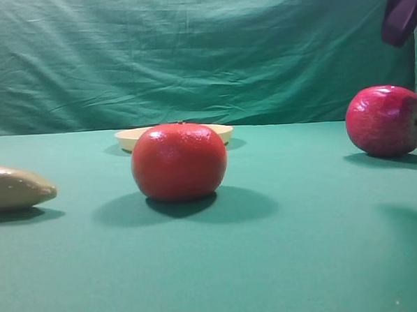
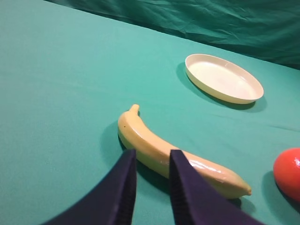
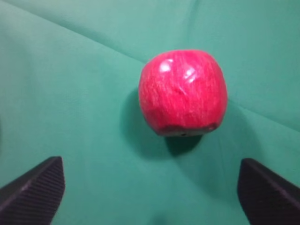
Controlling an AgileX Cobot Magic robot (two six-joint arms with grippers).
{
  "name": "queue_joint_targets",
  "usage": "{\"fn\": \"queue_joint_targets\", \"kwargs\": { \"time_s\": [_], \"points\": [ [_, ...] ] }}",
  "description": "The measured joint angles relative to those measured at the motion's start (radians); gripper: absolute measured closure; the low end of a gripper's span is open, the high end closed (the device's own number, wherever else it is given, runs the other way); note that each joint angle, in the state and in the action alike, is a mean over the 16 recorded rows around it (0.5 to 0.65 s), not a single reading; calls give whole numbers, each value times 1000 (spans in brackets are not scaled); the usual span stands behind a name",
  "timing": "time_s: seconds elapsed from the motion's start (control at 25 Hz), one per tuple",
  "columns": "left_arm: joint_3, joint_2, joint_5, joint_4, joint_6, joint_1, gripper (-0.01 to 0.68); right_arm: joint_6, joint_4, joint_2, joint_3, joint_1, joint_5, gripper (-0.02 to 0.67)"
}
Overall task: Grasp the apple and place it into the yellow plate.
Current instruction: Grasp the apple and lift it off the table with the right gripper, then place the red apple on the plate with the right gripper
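The apple (image 1: pixel 387 120), dark crimson and glossy, rests on the green cloth at the right. In the right wrist view the apple (image 3: pixel 183 92) lies straight ahead, its dimpled end facing me. My right gripper (image 3: pixel 151 168) hangs above it, open wide, with nothing between the fingers and no contact. One dark finger (image 1: pixel 401 9) shows at the top right of the high view. The yellow plate (image 1: pixel 134 137) sits at the back, partly hidden by an orange-red fruit; it shows whole and bare in the left wrist view (image 2: pixel 223 78). My left gripper (image 2: pixel 152 157) hovers over a banana, open only narrowly and holding nothing.
A large orange-red round fruit (image 1: pixel 179 161) stands mid-table in front of the plate. A banana (image 2: pixel 173 157) lies at the left, seen end-on in the high view (image 1: pixel 14 187). A green cloth backdrop (image 1: pixel 189 52) closes the far side.
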Motion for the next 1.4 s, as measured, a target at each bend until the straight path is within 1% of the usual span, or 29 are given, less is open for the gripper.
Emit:
{"fn": "queue_joint_targets", "kwargs": {
  "time_s": [0.08, 0.32, 0.48, 0.64, 0.8, 0.96, 1.2, 1.4],
  "points": [
    [0, 0, 0, 0, 0, 0, 516, 0, -7, 43, -18, 3, -18, 6],
    [0, 0, 0, 0, 0, 0, 516, 0, -20, 136, -59, 5, -57, 49],
    [0, 0, 0, 0, 0, 0, 516, 0, -14, 166, -99, 12, -57, 85],
    [0, 0, 0, 0, 0, 0, 516, -4, 3, 179, -163, 39, -58, 120],
    [0, 0, 0, 0, 0, 0, 516, -28, 23, 195, -248, 97, -85, 139],
    [0, 0, 0, 0, 0, 0, 516, -62, 43, 236, -353, 180, -137, 145],
    [0, 0, 0, 0, 0, 0, 516, -116, 80, 346, -510, 303, -238, 144],
    [0, 0, 0, 0, 0, 0, 516, -142, 118, 449, -610, 362, -292, 128]
  ]
}}
